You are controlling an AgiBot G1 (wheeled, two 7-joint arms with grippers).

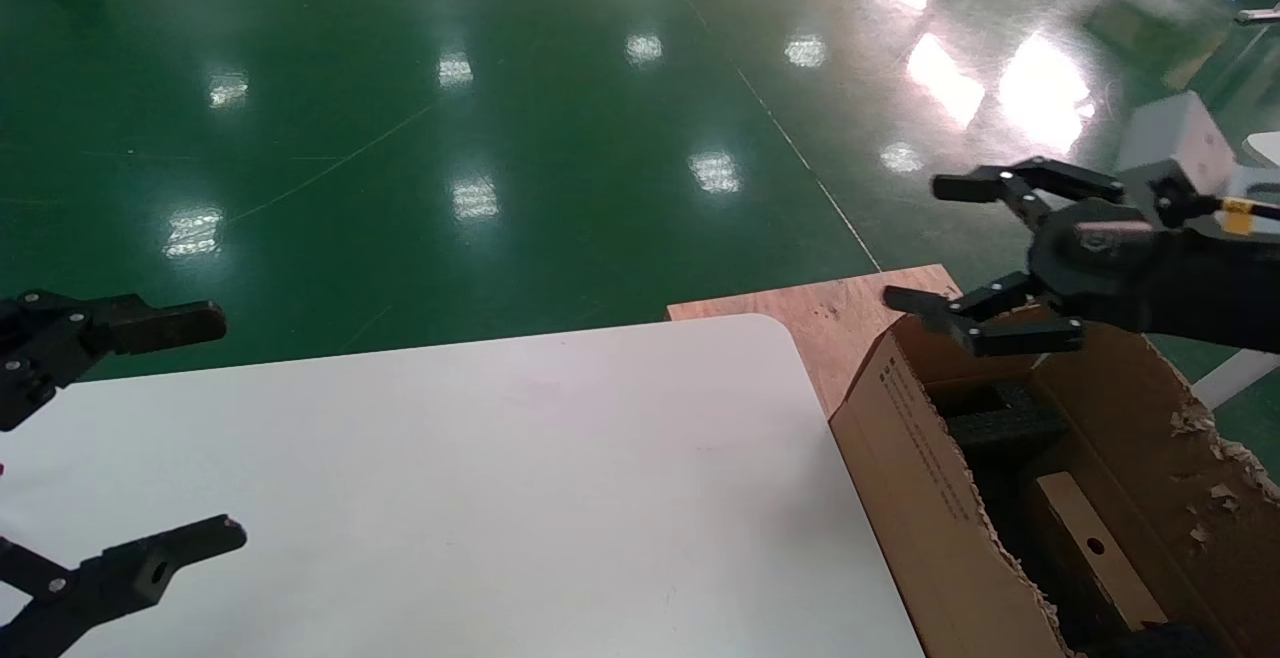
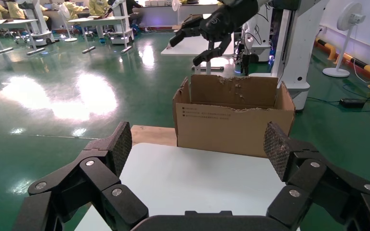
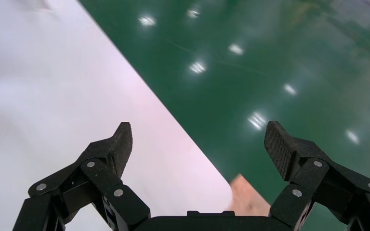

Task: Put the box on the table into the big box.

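Since the box (image 1: 1090, 548) already lies inside the big box (image 1: 905, 498) on dark foam, hole face up, long axis running along the carton's length, the table (image 1: 480, 478) carries nothing. Looks light, stiff, smooth cardboard; best pinched across its narrow sides. Right hand (image 1: 985, 258) spread open above the carton's far end, empty; left hand (image 1: 185, 433) open over the table

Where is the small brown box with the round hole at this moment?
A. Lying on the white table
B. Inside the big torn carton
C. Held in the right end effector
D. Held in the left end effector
B: the small box lies within the big carton, while the right end effector is open and empty above it.
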